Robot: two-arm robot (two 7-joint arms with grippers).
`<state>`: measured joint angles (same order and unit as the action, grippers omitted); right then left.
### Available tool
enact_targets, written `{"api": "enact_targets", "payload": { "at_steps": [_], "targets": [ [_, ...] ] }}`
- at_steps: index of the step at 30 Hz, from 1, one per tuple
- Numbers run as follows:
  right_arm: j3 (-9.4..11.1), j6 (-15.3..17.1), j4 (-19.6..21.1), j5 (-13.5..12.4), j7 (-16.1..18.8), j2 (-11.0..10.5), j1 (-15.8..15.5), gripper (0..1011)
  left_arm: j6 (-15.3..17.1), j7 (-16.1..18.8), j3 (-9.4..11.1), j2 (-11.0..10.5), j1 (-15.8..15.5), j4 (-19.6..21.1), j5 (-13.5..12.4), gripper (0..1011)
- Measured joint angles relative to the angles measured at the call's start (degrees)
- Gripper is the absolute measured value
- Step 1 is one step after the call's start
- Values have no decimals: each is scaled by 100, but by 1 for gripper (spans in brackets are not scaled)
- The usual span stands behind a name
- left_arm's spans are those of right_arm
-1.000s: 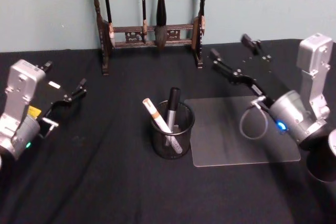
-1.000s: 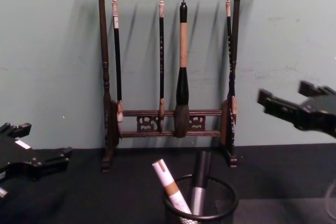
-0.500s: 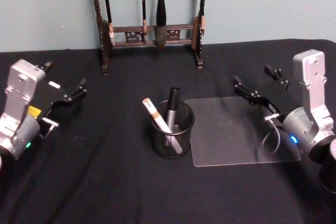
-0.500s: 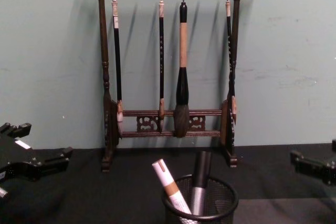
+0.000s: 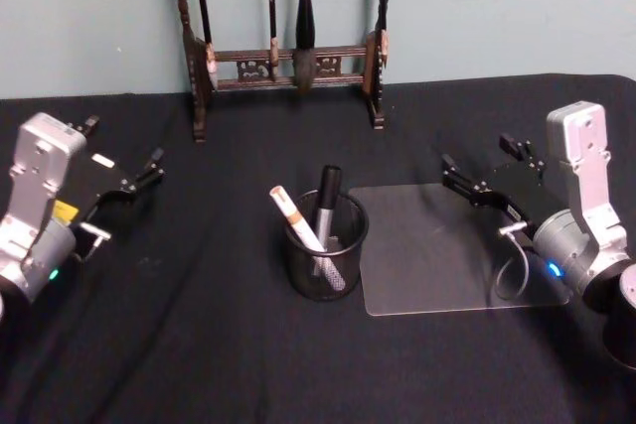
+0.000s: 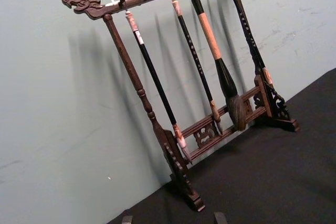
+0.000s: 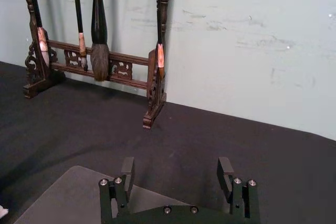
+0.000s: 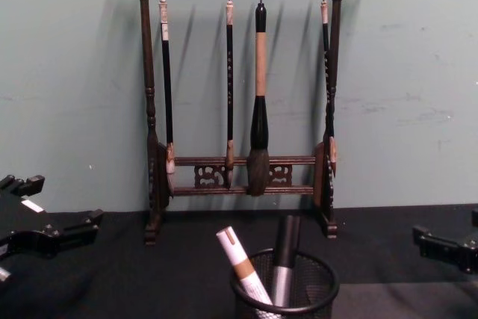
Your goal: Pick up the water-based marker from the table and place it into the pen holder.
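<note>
Now, head view: water-based marker (image 5: 295, 218) leaning inside pen holder (image 5: 327, 247) beside dark pen (image 5: 326, 198). Left gripper (image 5: 121, 161) parked over counter (image 5: 199, 345), fingers released. Right wrist view: right gripper (image 7: 177, 170) fingers spread, grasping nothing, above clear mat (image 7: 68, 195).

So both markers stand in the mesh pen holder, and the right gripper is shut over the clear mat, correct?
Not quite. The right gripper is open: the right wrist view shows its fingers set wide apart over the clear mat. The rest holds: the white marker and the dark marker both stand in the mesh pen holder.
</note>
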<state>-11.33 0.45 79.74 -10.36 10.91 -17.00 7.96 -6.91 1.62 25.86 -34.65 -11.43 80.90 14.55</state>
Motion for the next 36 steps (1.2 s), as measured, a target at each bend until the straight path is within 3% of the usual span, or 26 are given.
{"api": "enact_targets", "payload": {
  "at_steps": [36],
  "targets": [
    [0, -32, 22, -29, -4, -10, 0, 1002, 0, 0, 0, 0, 0, 0, 0, 1001]
  ]
}}
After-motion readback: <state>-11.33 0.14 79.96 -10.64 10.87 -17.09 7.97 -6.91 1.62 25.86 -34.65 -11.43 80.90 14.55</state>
